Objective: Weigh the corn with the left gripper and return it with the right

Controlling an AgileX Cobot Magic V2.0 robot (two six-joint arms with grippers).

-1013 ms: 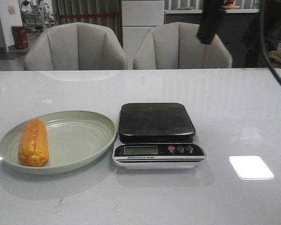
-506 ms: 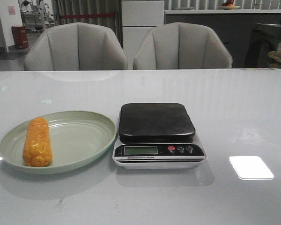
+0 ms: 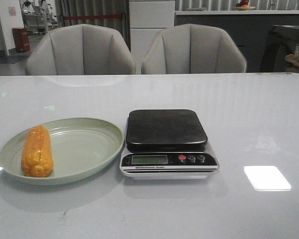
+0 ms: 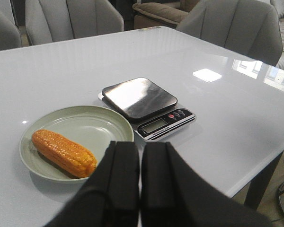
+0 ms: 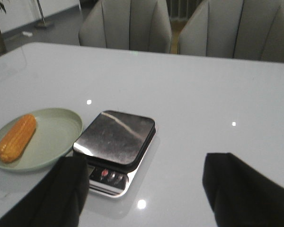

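Corn lies on the green plate, ahead of my left gripper, fingers pressed together, empty. Looks light, stiff, bumpy, likely to roll: I'd grip mid-cob, across it. Right gripper fingers wide apart, empty, kitchen scale just ahead between them. Plate rim hinders; bench otherwise unobstructed.

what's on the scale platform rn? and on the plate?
Scale platform is bare. The corn lies alone on the green plate, along its left side. The plate surface under the cob is hidden.
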